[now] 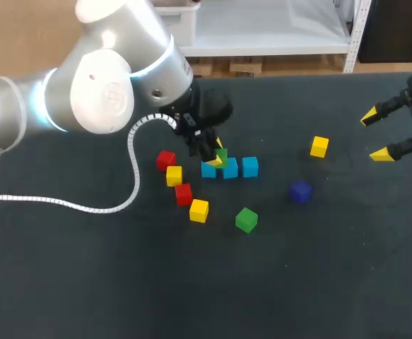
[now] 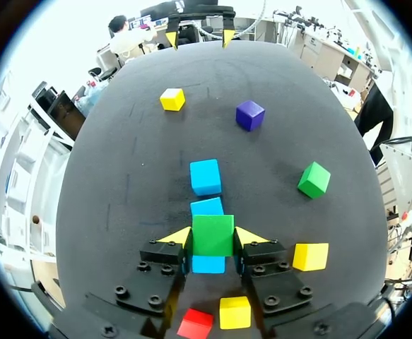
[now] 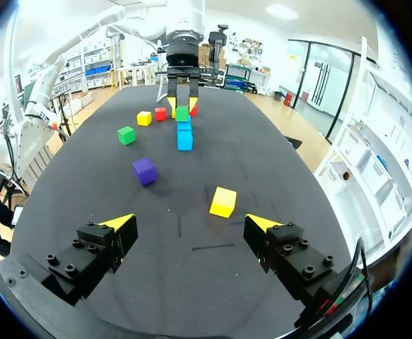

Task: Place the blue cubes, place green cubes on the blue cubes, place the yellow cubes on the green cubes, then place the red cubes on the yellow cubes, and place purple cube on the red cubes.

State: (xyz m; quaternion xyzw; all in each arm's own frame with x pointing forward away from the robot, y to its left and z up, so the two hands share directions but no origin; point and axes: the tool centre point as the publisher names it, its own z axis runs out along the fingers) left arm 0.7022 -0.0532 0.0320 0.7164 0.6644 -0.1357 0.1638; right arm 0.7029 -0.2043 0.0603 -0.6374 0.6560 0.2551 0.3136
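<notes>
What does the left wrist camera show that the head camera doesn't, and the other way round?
Clearer in left wrist: the left gripper pinching the held green cube from both sides, over a blue cube. Only head: two red cubes, not one, and the white cable. Both: the purple cube and the open right gripper.

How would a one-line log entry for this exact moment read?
left jaws: shut on green cube, over blue cubes | right jaws: open, empty | loose: purple cube, second green cube
</notes>
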